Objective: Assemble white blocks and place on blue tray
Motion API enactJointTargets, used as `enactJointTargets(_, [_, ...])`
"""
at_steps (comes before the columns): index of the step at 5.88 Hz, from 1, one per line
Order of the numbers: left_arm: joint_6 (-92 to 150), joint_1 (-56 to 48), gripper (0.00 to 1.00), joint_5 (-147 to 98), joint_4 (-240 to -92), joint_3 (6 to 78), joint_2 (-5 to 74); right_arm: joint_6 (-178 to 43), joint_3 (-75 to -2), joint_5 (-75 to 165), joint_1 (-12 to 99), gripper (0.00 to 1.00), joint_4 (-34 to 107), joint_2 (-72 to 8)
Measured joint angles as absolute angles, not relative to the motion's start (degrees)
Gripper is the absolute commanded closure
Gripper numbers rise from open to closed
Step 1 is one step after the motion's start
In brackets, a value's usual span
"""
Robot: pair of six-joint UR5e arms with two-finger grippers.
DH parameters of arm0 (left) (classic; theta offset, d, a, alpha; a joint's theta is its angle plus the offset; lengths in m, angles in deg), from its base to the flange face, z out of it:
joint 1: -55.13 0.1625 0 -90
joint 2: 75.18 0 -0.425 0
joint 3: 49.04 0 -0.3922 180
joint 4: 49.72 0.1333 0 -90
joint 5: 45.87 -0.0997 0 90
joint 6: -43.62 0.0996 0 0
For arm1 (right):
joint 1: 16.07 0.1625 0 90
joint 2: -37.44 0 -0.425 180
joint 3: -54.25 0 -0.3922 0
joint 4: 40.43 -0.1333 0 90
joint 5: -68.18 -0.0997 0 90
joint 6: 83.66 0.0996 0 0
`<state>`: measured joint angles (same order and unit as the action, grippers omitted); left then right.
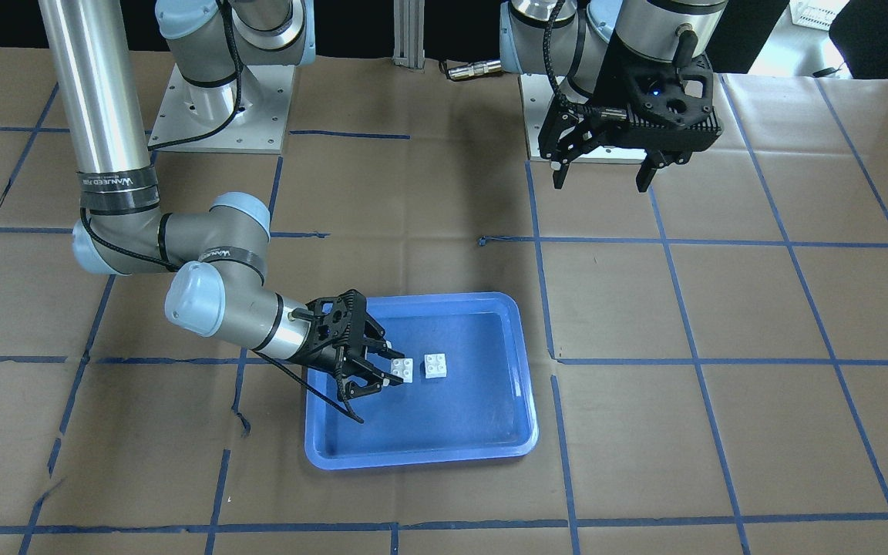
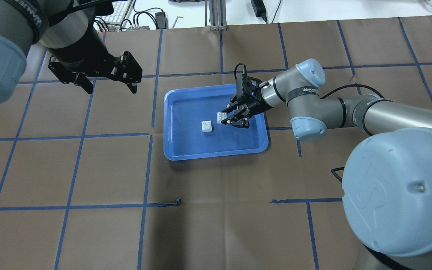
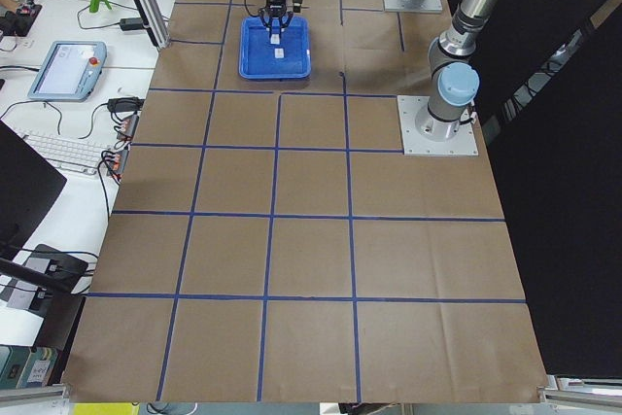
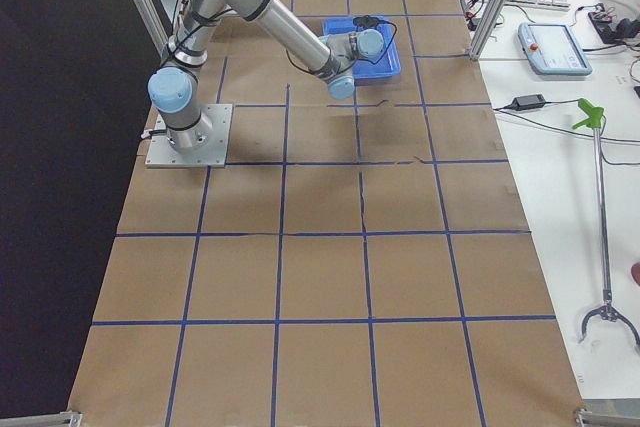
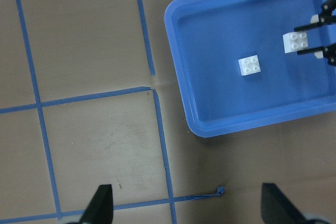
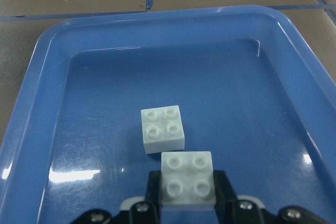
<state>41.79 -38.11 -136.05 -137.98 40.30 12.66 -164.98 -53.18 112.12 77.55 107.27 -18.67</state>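
- Two small white plastic bricks with round studs, one large rectangular blue plastic tray, two black two-finger grippers.
- Near the tray's middle: free brick, flat, studs up; just beside it, across a narrow gap, held brick, studs up too. Resting or lifted, cannot tell.
- Pinched against the held brick's two opposite sides: right gripper, reaching in low across the tray's rim.
- Spread wide and holding nothing — left gripper, hanging above the brown paper table cover, well apart from the tray.
- Across the cover: blue tape grid lines.
- Directly ahead of the right gripper's fingertips: the free brick.
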Motion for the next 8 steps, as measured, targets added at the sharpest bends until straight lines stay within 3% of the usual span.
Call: enactJointTargets(8, [45.8, -34.73, 0.0, -134.07, -140.69, 37.7, 10.85, -163.29, -53.69, 112.15, 78.65, 0.76, 110.92, -16.97])
